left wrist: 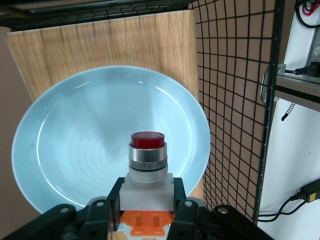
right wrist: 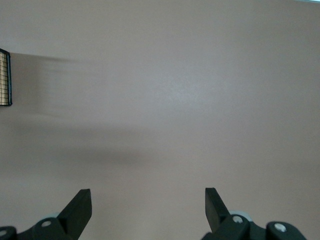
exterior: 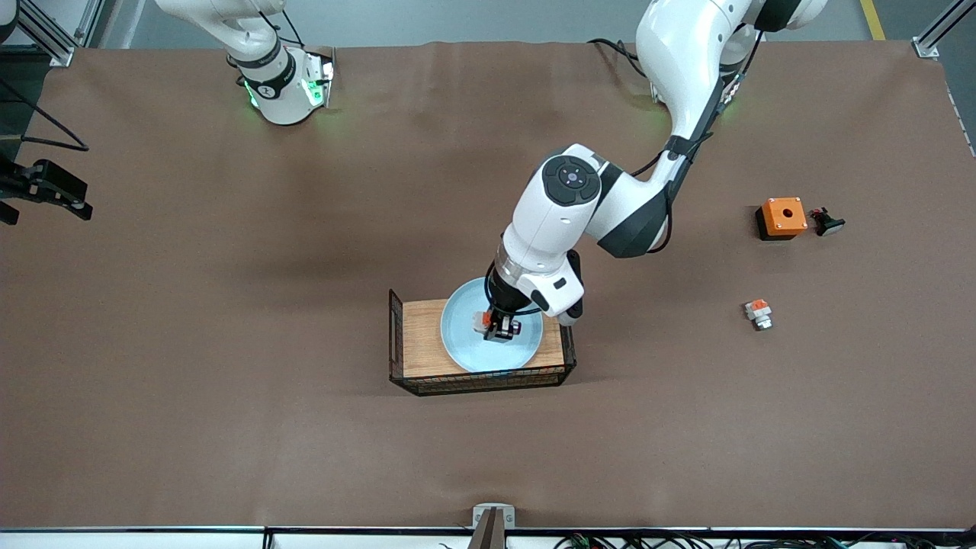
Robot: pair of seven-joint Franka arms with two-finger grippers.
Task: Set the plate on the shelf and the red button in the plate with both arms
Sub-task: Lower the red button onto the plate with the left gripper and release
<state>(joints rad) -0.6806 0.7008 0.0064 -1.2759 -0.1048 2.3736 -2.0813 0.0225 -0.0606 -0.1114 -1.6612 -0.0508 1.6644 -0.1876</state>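
Nearest the front camera, a wooden tray with a black wire-mesh rim [exterior: 415,347] sits on the brown table [exterior: 229,305], about midway between the two arms' ends. On the tray's wooden floor lies a round, shallow, pale blue glossy plate [exterior: 465,343] with faint concentric rings, filling most of the end toward the left arm.

Reaching in from its base, the left arm bends down over the tray. Its black left gripper [exterior: 499,326] hangs over the middle of the plate, fingers pressed against a small push-button part: a white body with an orange block, a silver collar and a dark red round cap, the red button [left wrist: 147,159]. From the left wrist view, the cap points out over the plate's centre, and the black fingertips [left wrist: 100,207] clamp the white body on both sides. Whether the button touches the plate cannot be told.

At the right arm's end of the table, the right gripper [right wrist: 148,202] moves above bare tabletop, its two black fingers spread wide with nothing between them.

Toward the left arm's end, well apart from the tray, stands an orange box with a round hole on top [exterior: 782,217], with a small black part [exterior: 826,222] just beside it. Nearer the front camera than these lies a small white-and-orange part [exterior: 759,313].
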